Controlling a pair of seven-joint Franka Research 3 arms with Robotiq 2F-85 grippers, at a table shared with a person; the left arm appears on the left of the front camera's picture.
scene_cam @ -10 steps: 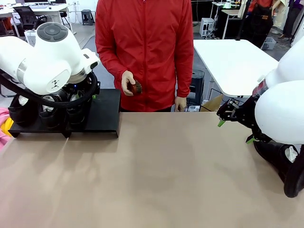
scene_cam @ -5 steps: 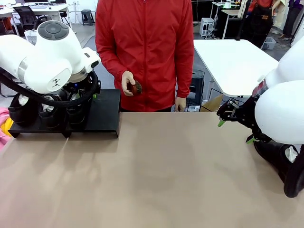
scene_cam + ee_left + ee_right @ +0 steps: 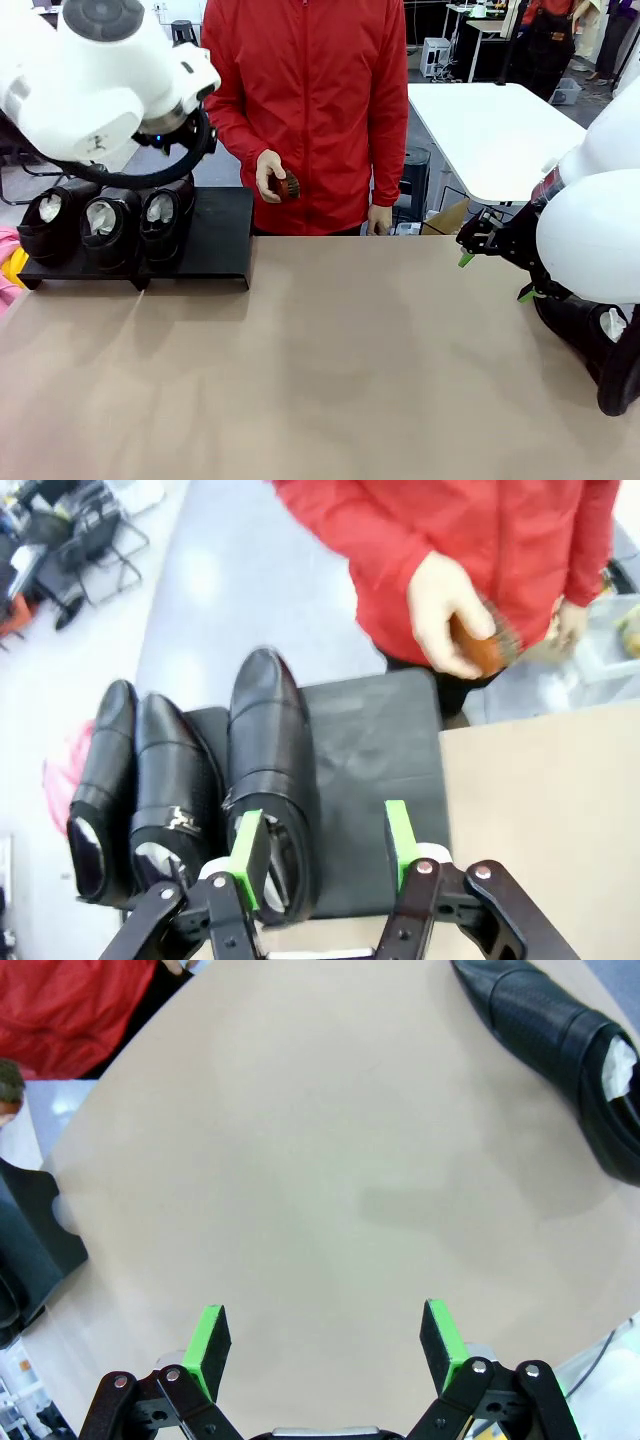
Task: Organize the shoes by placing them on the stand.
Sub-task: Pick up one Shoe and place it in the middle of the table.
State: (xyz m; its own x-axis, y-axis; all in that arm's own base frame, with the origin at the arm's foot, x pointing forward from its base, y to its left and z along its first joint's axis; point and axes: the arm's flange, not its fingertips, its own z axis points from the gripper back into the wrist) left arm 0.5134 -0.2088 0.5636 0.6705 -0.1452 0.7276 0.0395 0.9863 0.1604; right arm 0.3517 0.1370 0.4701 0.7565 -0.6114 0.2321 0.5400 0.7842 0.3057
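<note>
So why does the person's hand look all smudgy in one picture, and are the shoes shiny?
In the left wrist view, the person's hand and the brown thing it holds are smeared by motion blur, and the shoes on the stand show soft glare. In the front view everything is sharper, with faint shadows on the table.

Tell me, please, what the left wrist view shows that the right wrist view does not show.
Left wrist view alone: three shoes side by side on the stand, the open left gripper empty above them, and the person's hand holding a small brown object.

Right wrist view alone: the open right gripper and one shoe lying on the table.

Both: the stand, the table and the red jacket.
</note>
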